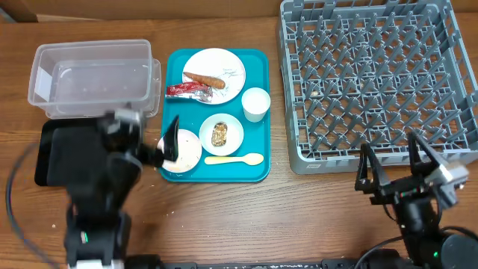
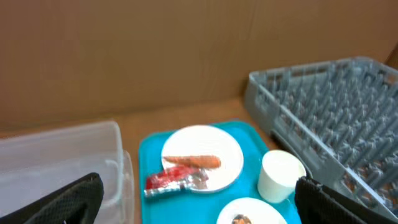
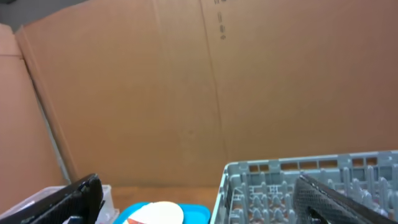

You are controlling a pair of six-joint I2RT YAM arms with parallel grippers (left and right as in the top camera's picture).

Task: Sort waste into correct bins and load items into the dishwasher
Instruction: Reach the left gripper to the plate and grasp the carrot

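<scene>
Carrot lies on the white plate at the teal tray's far end, with the dish rack right of the tray, as the left hand over its near-left corner and the right hand off to its right both gape wide, empty.

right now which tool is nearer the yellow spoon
Left. The left tool hangs over the pink bowl beside the spoon; the right tool is far off by the rack.
</scene>
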